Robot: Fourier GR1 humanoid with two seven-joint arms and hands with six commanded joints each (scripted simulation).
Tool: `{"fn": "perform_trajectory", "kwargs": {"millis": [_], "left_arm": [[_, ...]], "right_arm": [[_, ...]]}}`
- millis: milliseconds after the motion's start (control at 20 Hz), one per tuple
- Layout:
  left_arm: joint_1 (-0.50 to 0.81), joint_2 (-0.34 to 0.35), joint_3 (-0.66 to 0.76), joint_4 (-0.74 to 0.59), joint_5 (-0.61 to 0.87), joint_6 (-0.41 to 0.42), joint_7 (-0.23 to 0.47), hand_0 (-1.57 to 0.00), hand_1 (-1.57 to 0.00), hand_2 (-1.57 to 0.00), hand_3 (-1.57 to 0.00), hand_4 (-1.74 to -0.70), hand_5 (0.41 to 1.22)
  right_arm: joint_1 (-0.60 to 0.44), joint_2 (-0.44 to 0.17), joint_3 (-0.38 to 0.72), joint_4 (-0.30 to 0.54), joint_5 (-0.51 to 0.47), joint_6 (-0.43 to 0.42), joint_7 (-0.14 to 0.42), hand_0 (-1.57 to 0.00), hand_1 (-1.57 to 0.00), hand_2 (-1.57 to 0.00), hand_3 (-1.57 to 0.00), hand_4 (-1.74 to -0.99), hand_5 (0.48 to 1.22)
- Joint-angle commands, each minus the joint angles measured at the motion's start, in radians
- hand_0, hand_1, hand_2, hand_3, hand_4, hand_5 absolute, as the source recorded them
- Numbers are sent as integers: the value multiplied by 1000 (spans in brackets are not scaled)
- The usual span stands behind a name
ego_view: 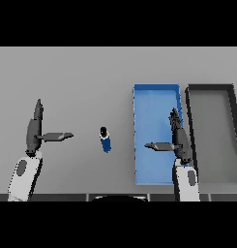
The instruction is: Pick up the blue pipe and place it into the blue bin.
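- Left hand (34,131), at the far left of the grey table (91,72): fingers straight and pointing away toward the far edge, thumb stuck out sideways toward the middle, nothing held; wide and relaxed. White and grey forearm rising from the lower left corner.
- Blue pipe (105,139), just right of that thumb tip but clearly apart from it: short, standing roughly upright on the bare tabletop, dark opening at its top end, blue body below. Sits between the two hands, nearer the bin than the left hand, touched by neither hand.
- Blue bin (156,88), right of the pipe with a narrow strip of table between: long rectangle running from near edge to mid-table, raised rim all round, blue floor bare apart from the hand above it.
- Right hand (178,138), over the right half of the blue bin: fingers straight and pointing away, thumb spread out leftward across the bin floor, holding nothing; likewise wide open. Forearm coming up from the lower edge along the bin's right wall.
- Grey bin (235,121), at the far right, just beside the blue bin: dark rim, grey floor, partly cut off by the view's right edge.
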State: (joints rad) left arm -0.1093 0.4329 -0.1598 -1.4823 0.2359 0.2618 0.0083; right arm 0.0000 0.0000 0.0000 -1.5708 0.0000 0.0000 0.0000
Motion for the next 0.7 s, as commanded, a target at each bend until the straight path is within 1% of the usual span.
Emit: {"fn": "perform_trajectory", "kwargs": {"millis": [0, 200, 250, 300, 350, 400, 500, 550, 650], "left_arm": [[-1, 0, 1, 1, 0, 0, -4, 1, 1, 1, 1, -1074, 591], [-9, -1, 2, 8, 0, -1, -5, 1, 1, 1, 1, -1074, 591], [-12, 1, 6, 15, 2, -4, -8, 1, 1, 1, 1, -1074, 591], [-8, 71, -37, 0, 3, -137, -47, 1, 1, 1, 1, -1074, 591], [-14, 127, -49, 7, 12, -228, -66, 1, 1, 1, 1, -1073, 590], [-19, 159, -53, 14, 23, -287, -77, 1, 1, 1, 1, -1074, 589], [-14, 192, -61, 4, 33, -342, -92, 1, 1, 1, 1, -1077, 588], [-3, 193, -68, 3, 32, -355, -101, 1, 1, 1, 1, -1078, 591], [7, 206, -67, -12, 38, -365, -100, 1, 1, 1, 1, -1080, 600]], "right_arm": [[-1, 0, 0, 1, 0, -1, 1, 1, 1, 1, 1, -1225, 617], [-9, -1, -3, 7, -1, -2, 4, 1, 1, 1, 1, -1225, 617], [-24, 2, -2, 22, 5, -6, 16, 1, 1, 1, 1, -1225, 617], [4, -42, 35, -11, 51, 26, -43, 1, 1, 1, 1, -1225, 617], [28, -74, 59, -41, 82, 44, -64, 1, 1, 1, 1, -1224, 618], [49, -89, 78, -69, 102, 55, -84, 1, 1, 1, 1, -1225, 618], [70, -104, 95, -92, 130, 57, -68, 1, 1, 1, 1, -1223, 620], [85, -102, 109, -100, 149, 53, -67, 1, 1, 1, 1, -1215, 618], [80, -107, 113, -107, 170, 40, -49, 1, 1, 1, 1, -1196, 609]]}}
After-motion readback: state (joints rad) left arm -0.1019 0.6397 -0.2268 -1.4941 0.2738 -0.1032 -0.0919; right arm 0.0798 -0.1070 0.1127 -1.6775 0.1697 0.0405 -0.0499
